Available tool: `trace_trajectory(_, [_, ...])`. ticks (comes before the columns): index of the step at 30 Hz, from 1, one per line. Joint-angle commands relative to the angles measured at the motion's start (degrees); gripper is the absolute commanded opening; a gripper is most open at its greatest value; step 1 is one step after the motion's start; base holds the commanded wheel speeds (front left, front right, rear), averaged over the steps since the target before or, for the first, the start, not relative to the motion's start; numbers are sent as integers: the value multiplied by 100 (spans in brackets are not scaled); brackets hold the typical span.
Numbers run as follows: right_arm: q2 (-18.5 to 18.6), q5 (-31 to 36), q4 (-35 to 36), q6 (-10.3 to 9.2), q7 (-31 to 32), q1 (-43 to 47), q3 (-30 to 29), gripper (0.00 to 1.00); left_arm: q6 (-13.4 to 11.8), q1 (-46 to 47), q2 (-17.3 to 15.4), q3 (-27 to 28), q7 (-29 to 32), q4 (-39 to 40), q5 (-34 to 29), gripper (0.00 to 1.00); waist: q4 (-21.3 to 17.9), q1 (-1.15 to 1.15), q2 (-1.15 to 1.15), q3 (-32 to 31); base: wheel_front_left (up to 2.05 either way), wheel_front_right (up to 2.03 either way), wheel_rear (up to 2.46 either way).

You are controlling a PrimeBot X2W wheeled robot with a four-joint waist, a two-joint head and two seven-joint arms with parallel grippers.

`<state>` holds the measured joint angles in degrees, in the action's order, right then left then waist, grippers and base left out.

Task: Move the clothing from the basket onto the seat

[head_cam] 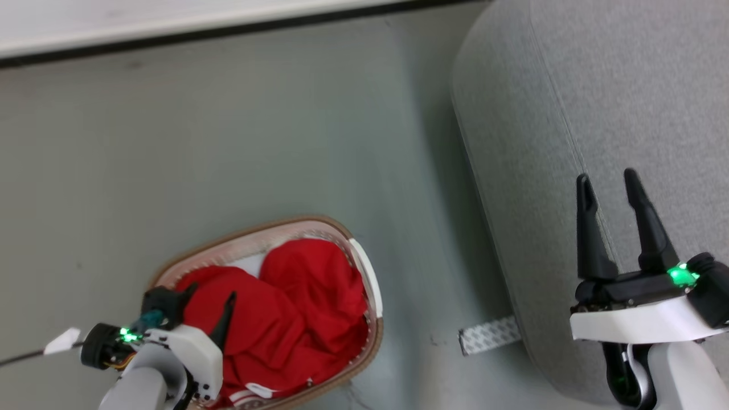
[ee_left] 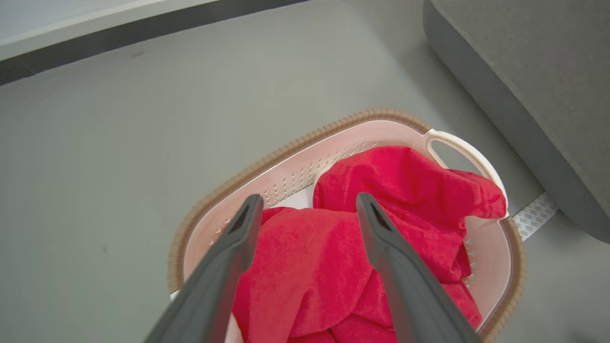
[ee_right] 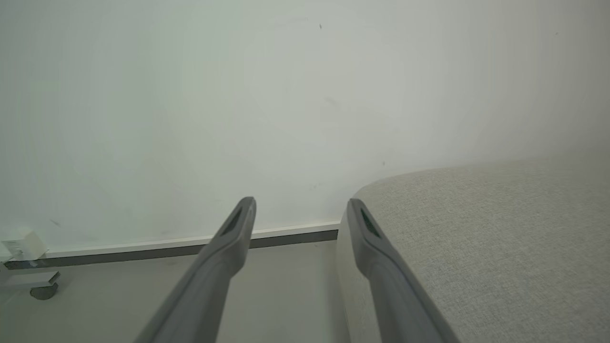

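The red clothing (head_cam: 296, 322) lies bunched in the cream basket (head_cam: 367, 273) with the brown rim, on the floor at lower left in the head view. My left gripper (head_cam: 209, 291) hangs open just above the pile's left side. In the left wrist view its two fingers spread over the clothing (ee_left: 333, 247) inside the basket (ee_left: 295, 162), with nothing between them. The grey seat (head_cam: 598, 97) fills the right side. My right gripper (head_cam: 606, 177) stands open above the seat's front edge, and in the right wrist view the right gripper (ee_right: 300, 205) is empty beside the seat (ee_right: 476, 247).
A patterned white strip (head_cam: 490, 335) lies on the grey floor between basket and seat. A white wall with a dark skirting (ee_right: 143, 252) runs behind. A caster and a white block (ee_right: 28, 247) show at the wall's far left.
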<state>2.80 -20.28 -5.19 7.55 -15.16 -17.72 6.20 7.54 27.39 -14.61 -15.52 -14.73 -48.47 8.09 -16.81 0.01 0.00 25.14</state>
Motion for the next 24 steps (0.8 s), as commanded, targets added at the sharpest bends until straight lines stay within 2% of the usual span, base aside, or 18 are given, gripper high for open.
trace_trajectory(1, [19, -37, 97, -12, 1, -104, -31, 100, -13, 202, -71, -175, 57, -216, 105, 100, -225, -1, 0, 343, 0, 0, 0])
trace_trajectory(10, [17, -229, 576, -12, 1, -327, 12, 100, -12, 1000, -250, -1449, 622, -1232, 786, 100, -470, -1, 0, 983, 0, 0, 0])
trace_trajectory(22, [16, -433, 802, -12, 1, -449, 87, 100, -12, 1692, -509, -2314, 1303, -2046, 1226, 100, -749, -1, 0, 1614, 0, 0, 0])
trace_trajectory(23, [16, -451, 801, -12, 1, -456, 92, 100, -12, 1724, -523, -2377, 1312, -2072, 1237, 61, -758, -1, 0, 1640, 0, 0, 0])
trace_trajectory(24, [16, -459, 800, -12, 0, -458, 92, 100, -12, 1747, -532, -2434, 1318, -2085, 1264, 26, -762, -1, 0, 1659, 0, 0, 0])
